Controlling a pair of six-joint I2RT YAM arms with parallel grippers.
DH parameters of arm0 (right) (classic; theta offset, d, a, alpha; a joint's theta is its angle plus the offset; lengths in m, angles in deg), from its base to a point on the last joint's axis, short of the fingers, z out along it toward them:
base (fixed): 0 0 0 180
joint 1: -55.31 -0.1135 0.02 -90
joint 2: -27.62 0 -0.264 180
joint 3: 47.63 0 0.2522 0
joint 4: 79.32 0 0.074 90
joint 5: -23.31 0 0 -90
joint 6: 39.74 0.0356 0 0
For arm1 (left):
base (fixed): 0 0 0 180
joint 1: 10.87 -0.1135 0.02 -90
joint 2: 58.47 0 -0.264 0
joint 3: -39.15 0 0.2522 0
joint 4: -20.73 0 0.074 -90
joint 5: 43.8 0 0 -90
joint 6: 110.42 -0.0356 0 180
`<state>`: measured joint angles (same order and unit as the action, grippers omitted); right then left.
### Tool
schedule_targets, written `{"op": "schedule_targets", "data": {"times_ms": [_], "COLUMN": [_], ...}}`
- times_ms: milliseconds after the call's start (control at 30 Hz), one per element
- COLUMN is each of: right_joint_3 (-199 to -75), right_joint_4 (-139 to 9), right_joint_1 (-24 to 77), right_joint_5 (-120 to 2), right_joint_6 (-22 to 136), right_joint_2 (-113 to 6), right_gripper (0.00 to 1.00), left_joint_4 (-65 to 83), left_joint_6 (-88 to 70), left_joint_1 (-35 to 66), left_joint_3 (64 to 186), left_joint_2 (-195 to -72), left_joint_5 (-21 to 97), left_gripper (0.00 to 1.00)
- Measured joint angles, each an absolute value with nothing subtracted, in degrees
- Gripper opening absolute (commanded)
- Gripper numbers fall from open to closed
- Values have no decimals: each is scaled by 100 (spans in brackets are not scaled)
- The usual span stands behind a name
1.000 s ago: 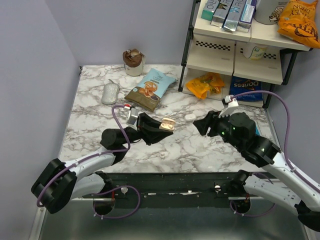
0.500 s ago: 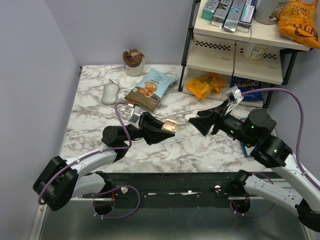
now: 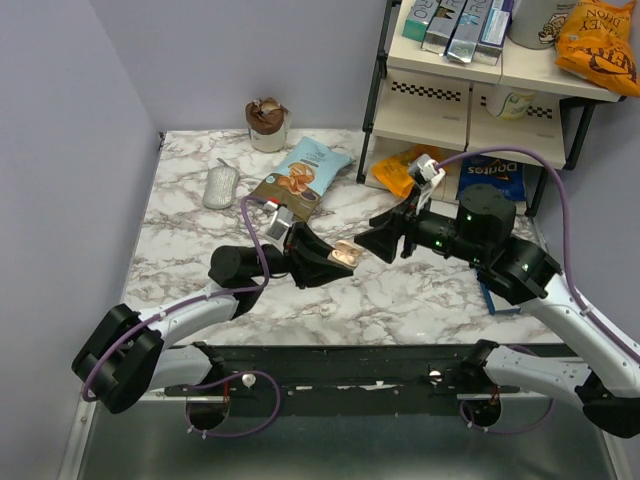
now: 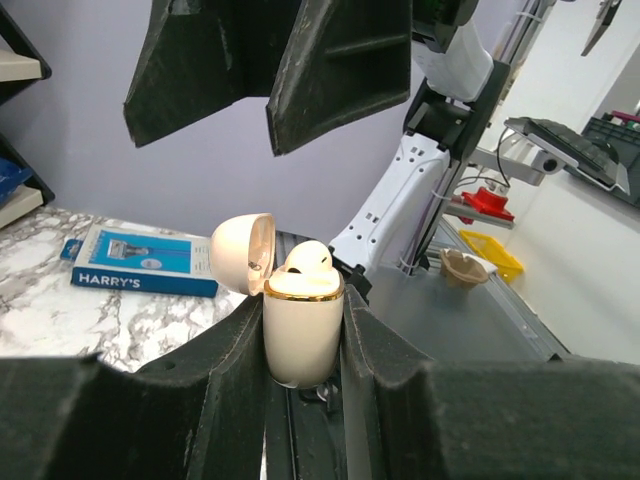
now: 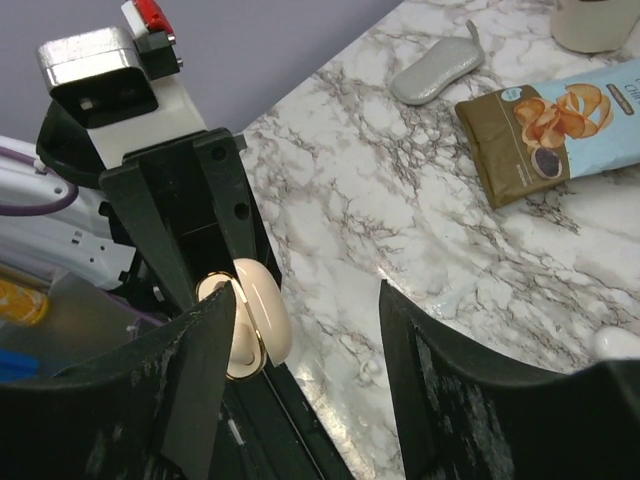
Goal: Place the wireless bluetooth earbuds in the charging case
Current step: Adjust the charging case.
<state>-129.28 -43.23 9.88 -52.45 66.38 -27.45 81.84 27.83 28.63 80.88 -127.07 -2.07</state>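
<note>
Charging case (image 4: 302, 335), lid open, earbud (image 4: 306, 258) inside, tight between left fingers (image 4: 230, 385); right fingers (image 4: 340, 60) wide apart, empty, close by.

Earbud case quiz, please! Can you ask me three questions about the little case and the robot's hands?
1. True or false: the charging case has its lid shut.
2. Which one holds the case? A. the left gripper B. the right gripper C. neither
3. Fill in: the right gripper is ____, with nothing between its fingers.

Key:
1. False. The lid is open, and an earbud sits inside.
2. A.
3. Open.
</note>
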Motion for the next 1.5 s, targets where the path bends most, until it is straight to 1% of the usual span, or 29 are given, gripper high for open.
{"op": "schedule_targets", "data": {"times_ms": [167,400,967,1000,1067,1367,1500], "right_joint_3": [-13189,-13377,-13521,-13525,-13525,-13525,-13525], "right_joint_4": [-3971,-3609,-3421,-3412,-3403,-3401,-3405], "right_joint_1": [988,988,988,988,988,988,988], "right_joint_5": [-5042,-4836,-4412,-4388,-4375,-4484,-4530], "right_joint_6": [6428,6249,6214,6216,6218,6288,6334], "right_joint_2": [-2940,-3171,-3355,-3368,-3377,-3346,-3335], "right_gripper": [60,59,61,63,64,65,68], "left_joint_4": [8191,8189,8186,8184,8178,8154,8145], "left_joint_6": [2881,2921,2932,2932,2934,2936,2934], "left_joint_1": [2863,2863,2863,2863,2863,2888,2896], "left_joint_3": [8151,8151,8156,8160,8180,8248,8245], "left_joint_2": [-12707,-12709,-12830,-12836,-12856,-12889,-12889], "left_joint_5": [-323,-384,-404,-404,-402,-402,-402], "left_gripper": [11,11,12,12,12,12,12]}}
